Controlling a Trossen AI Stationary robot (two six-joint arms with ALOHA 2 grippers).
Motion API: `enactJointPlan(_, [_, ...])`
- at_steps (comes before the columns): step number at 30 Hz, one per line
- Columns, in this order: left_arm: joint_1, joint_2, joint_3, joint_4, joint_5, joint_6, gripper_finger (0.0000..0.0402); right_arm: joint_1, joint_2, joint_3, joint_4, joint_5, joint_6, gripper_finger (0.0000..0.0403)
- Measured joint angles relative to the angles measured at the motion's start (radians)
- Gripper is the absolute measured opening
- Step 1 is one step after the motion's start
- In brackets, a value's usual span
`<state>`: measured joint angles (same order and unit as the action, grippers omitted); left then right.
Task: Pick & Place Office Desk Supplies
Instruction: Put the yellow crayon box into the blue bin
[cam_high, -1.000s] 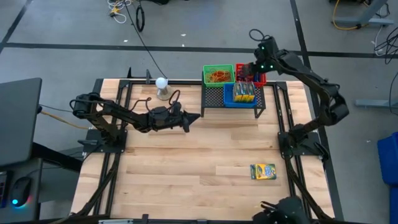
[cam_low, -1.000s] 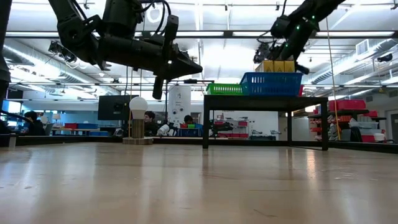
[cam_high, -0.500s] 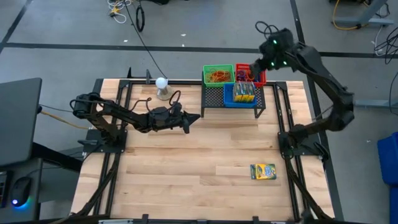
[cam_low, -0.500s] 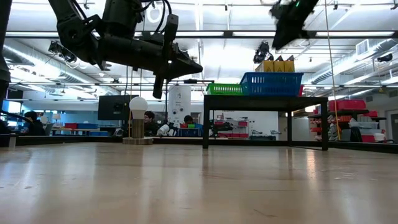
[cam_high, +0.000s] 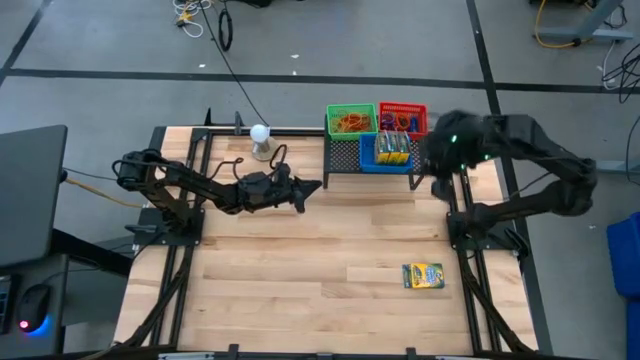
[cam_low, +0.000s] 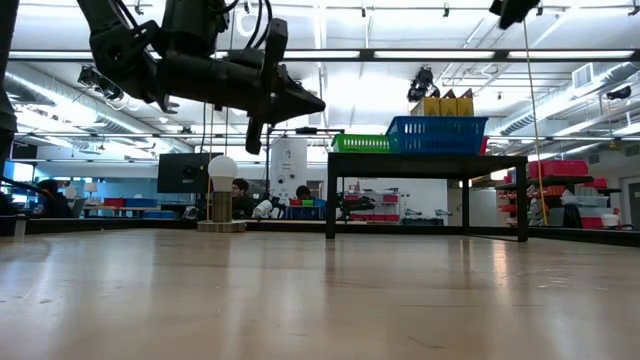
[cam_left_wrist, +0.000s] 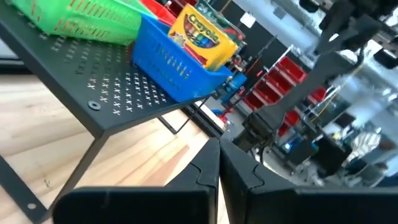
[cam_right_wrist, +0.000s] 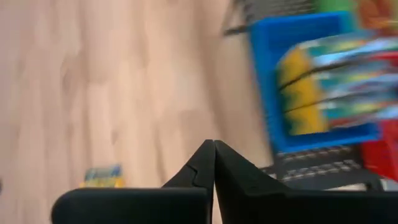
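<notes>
A flat green and yellow crayon box lay alone on the bare wood near the tabletop's right edge, toward the front, well apart from both grippers; it also showed small in the right wrist view.

Farther back, the left gripper hung above the middle of the tabletop, its fingers pressed together with nothing between them, pointing toward the black mesh rack. The right gripper hovered just off the rack's right end, near the tabletop's right edge, blurred in the high view; its own wrist view showed its fingers clenched tip to tip and empty, above the bare wood with the rack beyond.

On the rack at the tabletop's back edge sat three baskets. The blue basket stood at the rack's front, holding crayon boxes on end, their yellow tops rising above its rim. Behind it, the green basket held a tangle of reddish-tan rubber bands. Beside that, toward the right, the red basket held small mixed items that could not be told apart.

Left of the rack, near the back edge, the white ball on its round stand stood upright.
</notes>
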<state>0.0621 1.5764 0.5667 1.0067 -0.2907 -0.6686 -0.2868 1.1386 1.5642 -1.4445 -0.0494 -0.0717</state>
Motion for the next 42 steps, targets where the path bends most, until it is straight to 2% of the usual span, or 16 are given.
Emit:
enactJointPlan(6, [-0.001,0.000,0.000,-0.017,0.002,0.120,0.0012,0.222,0.040,0.000,-0.054,-0.004,-0.013,0.0019])
enactJointPlan(8, [-0.002,0.000,0.000,-0.018,0.001,0.137,0.0012,0.279,0.063,0.000,-0.055,-0.024,-0.005,0.0035])
enactJointPlan(13, [-0.004,0.002,0.000,-0.018,-0.002,0.120,0.0011,0.383,0.147,-0.006,-0.088,-0.180,-0.047,0.0089])
enactJointPlan(16, [-0.004,0.002,0.000,-0.016,0.006,0.141,0.0011,0.439,0.173,-0.094,-0.069,-0.192,-0.069,0.0118])
enactJointPlan(23, [-0.009,0.002,0.000,-0.019,0.037,0.164,0.0011,0.570,0.129,-0.451,0.125,-0.200,-0.102,0.0157])
enactJointPlan(30, [-0.031,0.002,0.000,-0.045,0.041,0.164,0.0011,0.705,0.126,-0.700,0.365,-0.177,-0.194,0.0167])
enactJointPlan(36, [-0.045,0.003,0.000,-0.085,0.044,0.161,0.0011,0.733,0.156,-0.817,0.658,-0.159,-0.244,0.0167])
enactJointPlan(42, [-0.050,0.003,0.000,-0.088,0.046,0.171,0.0011,0.733,0.286,-0.835,0.721,-0.201,-0.363,0.0167])
